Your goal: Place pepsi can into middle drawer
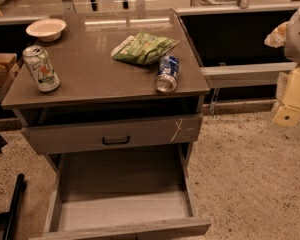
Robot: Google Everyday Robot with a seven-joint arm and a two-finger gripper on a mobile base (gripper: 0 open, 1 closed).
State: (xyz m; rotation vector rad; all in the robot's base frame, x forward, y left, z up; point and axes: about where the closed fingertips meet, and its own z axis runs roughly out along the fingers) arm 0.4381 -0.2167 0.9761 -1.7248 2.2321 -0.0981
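The pepsi can (166,73), blue with white patches and a silver top, lies on its side near the front right edge of the grey cabinet top (90,69). The middle drawer (122,210) is pulled out wide below, and its pale grey floor is bare. My gripper (288,115) shows as cream-coloured parts at the right edge of the camera view. It is to the right of the cabinet, well apart from the can and higher than the cabinet top.
A white can with green and orange print (41,68) stands upright at the front left of the top. A green snack bag (145,47) lies just behind the pepsi can. A white bowl (46,28) sits at the back left. The drawer front with the black handle (115,134) sits above the open drawer.
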